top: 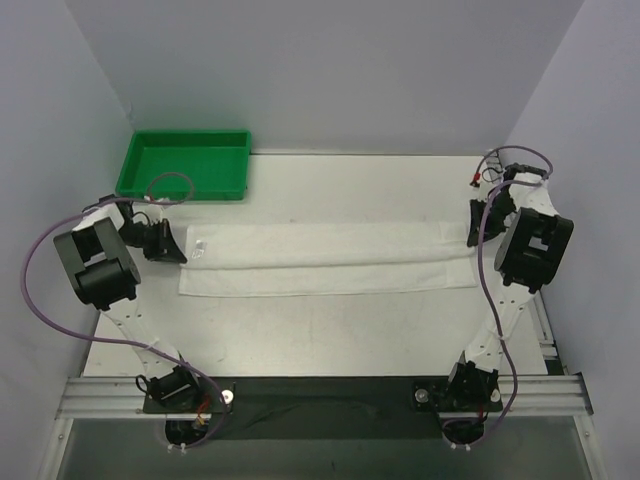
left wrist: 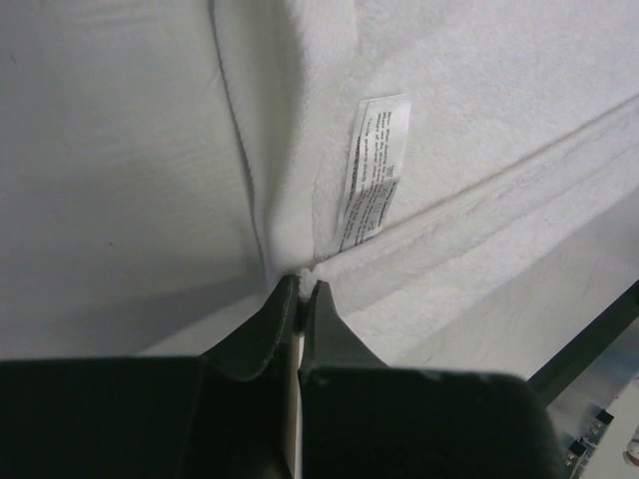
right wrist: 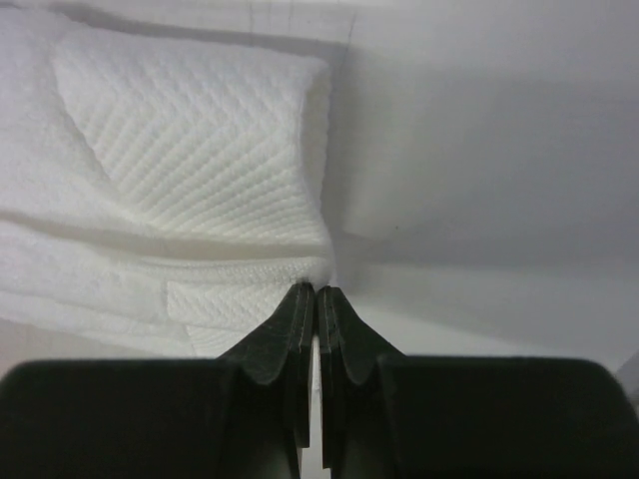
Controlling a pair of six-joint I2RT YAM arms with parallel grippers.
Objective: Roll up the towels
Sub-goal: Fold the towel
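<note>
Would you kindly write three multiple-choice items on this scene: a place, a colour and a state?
1. The green plastic tray sits: A) far left; B) near right; C) centre front.
2. The long folded terry towel is: A) blue; B) white; C) striped.
3. The left gripper and right gripper are: A) wide open; B) inside the tray; C) shut on the towel's ends.
Answers: A, it lies far left in the top view; B, plain white throughout; C, fingertips pinch cloth in both wrist views.

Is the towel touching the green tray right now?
No, the towel lies in front of the green tray, with a visible gap between them.
</note>
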